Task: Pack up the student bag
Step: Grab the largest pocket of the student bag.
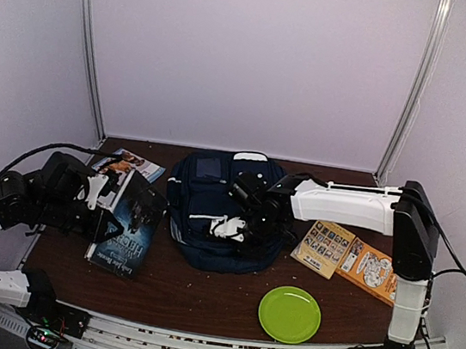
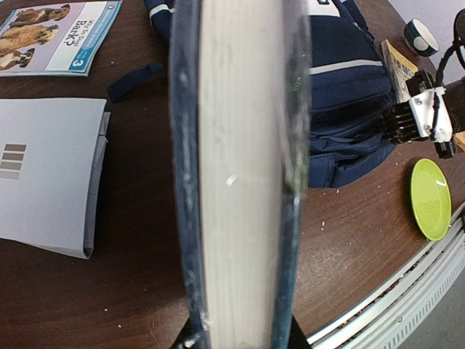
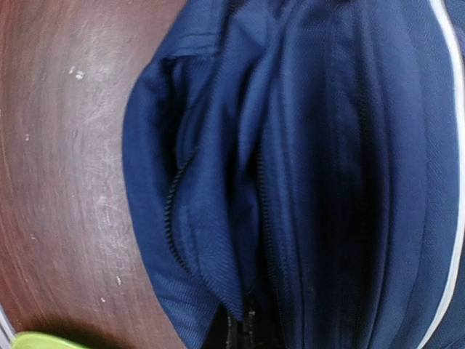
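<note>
Book (image 2: 240, 182), thick and stiff, is clamped edge-on in the left gripper (image 1: 113, 212), at 9 o'clock of the bag (image 1: 213, 191). Bag lies flat at table (image 1: 198, 296) centre, 12 o'clock from the arm bases. Right gripper (image 1: 239, 226) is closed at its 6 o'clock side, apparently pinching fabric by the zip (image 3: 256, 218). Expect soft, limp cloth that sags and slides. Grip the zip edge or rim, not a flat panel.
</note>
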`<state>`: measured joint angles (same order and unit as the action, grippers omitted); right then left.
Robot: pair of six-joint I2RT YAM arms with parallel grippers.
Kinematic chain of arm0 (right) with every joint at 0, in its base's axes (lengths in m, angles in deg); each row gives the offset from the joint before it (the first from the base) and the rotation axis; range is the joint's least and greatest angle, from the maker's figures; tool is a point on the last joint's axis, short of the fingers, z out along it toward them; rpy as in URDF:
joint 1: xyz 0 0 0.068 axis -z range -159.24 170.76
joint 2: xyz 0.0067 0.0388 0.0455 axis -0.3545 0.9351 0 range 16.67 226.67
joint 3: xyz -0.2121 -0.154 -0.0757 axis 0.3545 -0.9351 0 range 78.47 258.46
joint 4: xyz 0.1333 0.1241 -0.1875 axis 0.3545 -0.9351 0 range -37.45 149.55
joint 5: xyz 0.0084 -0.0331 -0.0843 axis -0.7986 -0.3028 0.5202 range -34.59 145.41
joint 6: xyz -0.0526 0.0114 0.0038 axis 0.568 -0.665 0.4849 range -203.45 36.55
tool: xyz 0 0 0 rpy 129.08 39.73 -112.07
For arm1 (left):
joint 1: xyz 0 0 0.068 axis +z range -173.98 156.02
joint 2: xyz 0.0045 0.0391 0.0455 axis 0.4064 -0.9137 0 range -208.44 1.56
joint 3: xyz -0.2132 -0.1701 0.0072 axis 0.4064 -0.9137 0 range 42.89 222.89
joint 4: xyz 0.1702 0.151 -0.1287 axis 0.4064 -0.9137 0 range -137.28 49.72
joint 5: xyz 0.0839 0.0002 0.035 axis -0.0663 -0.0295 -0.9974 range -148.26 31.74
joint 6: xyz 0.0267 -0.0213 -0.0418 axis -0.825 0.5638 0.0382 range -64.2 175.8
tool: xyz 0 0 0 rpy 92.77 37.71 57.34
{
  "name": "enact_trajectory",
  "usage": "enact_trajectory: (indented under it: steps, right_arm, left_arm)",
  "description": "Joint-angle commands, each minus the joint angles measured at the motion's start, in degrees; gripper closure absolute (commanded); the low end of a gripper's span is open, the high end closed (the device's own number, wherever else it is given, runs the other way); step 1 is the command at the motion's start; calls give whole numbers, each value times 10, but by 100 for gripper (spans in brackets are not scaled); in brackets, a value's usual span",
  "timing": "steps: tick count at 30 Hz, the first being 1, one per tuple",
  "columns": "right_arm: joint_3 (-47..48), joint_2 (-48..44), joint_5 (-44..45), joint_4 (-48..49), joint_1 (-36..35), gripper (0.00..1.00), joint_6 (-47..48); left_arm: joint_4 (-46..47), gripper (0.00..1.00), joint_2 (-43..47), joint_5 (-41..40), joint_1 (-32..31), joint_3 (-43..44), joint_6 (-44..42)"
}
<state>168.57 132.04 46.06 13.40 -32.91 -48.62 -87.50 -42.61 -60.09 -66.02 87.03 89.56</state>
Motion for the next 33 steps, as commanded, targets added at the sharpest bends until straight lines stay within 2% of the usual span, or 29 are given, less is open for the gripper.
enact_trajectory:
  steps: [1,8,13,21,25,29,31,32,33]
  right_arm:
    - [27,-2,10,-27,-1,100,-12]
    - [90,-83,-10,-63,-1,100,-32]
    - [150,-94,27,-57,1,100,-50]
    - [347,-35,83,-89,1,100,-67]
    - [369,-30,140,-47,3,100,-71]
    - [392,-11,149,-40,2,100,-69]
    - [397,-4,153,-43,4,100,-70]
    - [396,-2,155,-43,4,100,-71]
    - [395,0,165,-41,4,100,-70]
  left_arm:
    - [114,100,-1,40,3,8,-6]
    - [119,100,9,26,3,1,-33]
    - [162,100,31,116,3,-7,-65]
    - [305,100,60,251,3,-74,-22]
    - [404,100,60,304,-1,-134,14]
    - [483,100,59,357,-15,-167,28]
    - [481,100,53,378,-22,-161,23]
    - [430,100,48,402,-24,-143,5]
    - [342,100,45,407,-24,-98,-45]
